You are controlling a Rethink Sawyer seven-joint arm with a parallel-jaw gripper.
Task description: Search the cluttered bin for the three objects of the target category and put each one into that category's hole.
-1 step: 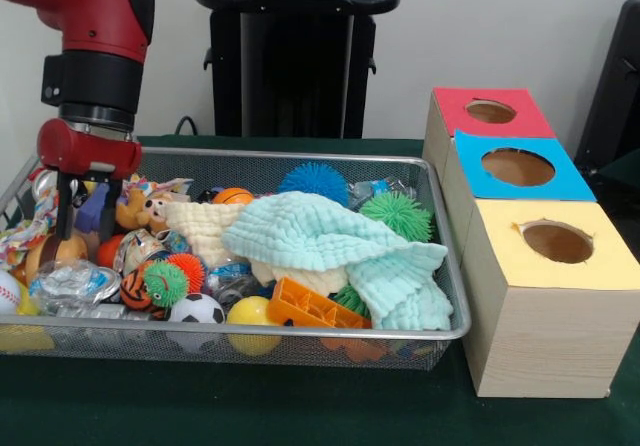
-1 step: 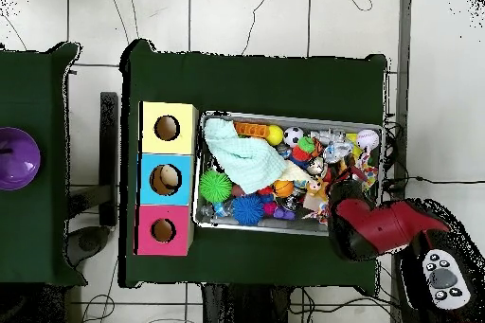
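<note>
A wire-mesh bin [image 1: 300, 334] holds a jumble of toys. Over its left end hangs my gripper [image 1: 88, 216], open, with its fingers lowered among the clutter next to a brown plush toy [image 1: 140, 206]; a small blue-purple item sits between them. A mint cloth [image 1: 340, 251] lies over the middle, partly on a cream cloth [image 1: 205, 228]. Around them are a blue spiky ball [image 1: 313, 181], a green spiky ball [image 1: 398, 214], a soccer ball [image 1: 197, 311] and a yellow ball [image 1: 252, 313]. In the overhead view the gripper [image 2: 343, 187] is at the bin's [image 2: 284, 116] right end.
Right of the bin stand three boxes with round holes on top: red [image 1: 490, 111], blue [image 1: 517, 166] and yellow [image 1: 557, 241]. An orange plastic piece [image 1: 310, 308] lies by the front rim. A purple bowl [image 2: 17, 158] sits on a separate table.
</note>
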